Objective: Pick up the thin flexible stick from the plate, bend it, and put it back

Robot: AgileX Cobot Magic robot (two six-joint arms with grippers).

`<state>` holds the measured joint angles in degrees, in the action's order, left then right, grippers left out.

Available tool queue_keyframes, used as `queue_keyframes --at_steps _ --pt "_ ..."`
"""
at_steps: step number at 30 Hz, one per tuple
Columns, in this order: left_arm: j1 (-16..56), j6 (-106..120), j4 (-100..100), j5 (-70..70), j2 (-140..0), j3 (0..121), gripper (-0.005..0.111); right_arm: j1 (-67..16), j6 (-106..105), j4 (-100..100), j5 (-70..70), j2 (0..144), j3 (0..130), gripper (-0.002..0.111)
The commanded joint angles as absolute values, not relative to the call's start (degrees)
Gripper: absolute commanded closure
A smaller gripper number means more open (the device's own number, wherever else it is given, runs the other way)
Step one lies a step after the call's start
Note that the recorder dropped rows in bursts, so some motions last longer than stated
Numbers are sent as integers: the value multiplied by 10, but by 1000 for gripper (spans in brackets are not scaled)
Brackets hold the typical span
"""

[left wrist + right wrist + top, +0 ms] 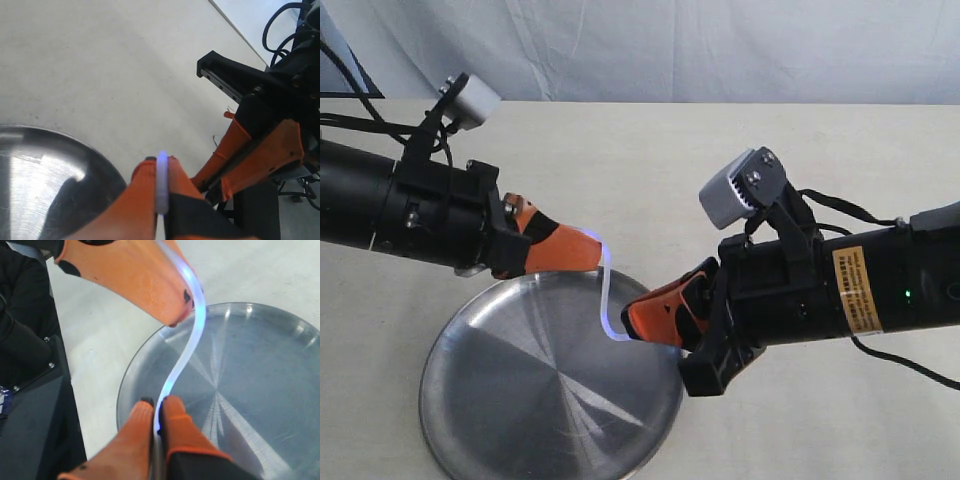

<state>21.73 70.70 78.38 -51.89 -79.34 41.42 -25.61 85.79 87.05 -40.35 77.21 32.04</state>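
Both arms have the stick (pixel 606 290) strung between them, lifted off the plate (pixel 510 400) and hanging well above it. The left gripper (pixel 592 250) is pinched hard on one end, high over the plate. The right gripper (pixel 632 320) is pinched just as hard on the other end, a little further in over the plate's right side. On each, the orange fingers meet with nothing between them but the stick. It runs from one to the other in a soft S-curve, glowing bluish-white, so I'd say the bend is under way but not finished. To do it well, I'd bring the two tips toward each other slowly and evenly, holding both pinches firm so the springy rod can't slip or flick out. I'd also keep the wrists from twisting, so the curve stays in one plane over the plate. Room is tight where it matters. The fingertips are already near one another, so there is little travel left before orange meets orange. The right gripper's black body hangs high above the plate and wouldn't catch its rim with a small dip. Straight below the stick the plate is bare, which leaves an easy place to set it down. Past the far rim there is only open table (pixel 720 140).
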Motion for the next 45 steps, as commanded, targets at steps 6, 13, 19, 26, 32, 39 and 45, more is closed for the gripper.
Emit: queue_keyframes --at_steps 6,13,19,26,32,39,45 --pt "219 705 782 -541 -798 417 107 -257 839 860 -406 769 337 109" --pt "219 705 782 -551 -798 417 107 -257 837 889 -405 769 370 109" --pt "219 705 779 -555 -799 422 107 -257 837 898 -400 769 377 109" --pt "219 705 778 -567 -810 423 107 -296 825 966 -331 769 381 109" --pt "219 705 778 -583 -824 423 107 -345 813 988 -265 769 381 109" --pt "219 705 776 -588 -832 423 107 -376 794 991 -219 769 381 109" --pt "219 704 777 -591 -840 423 107 -391 763 999 -197 769 381 109"
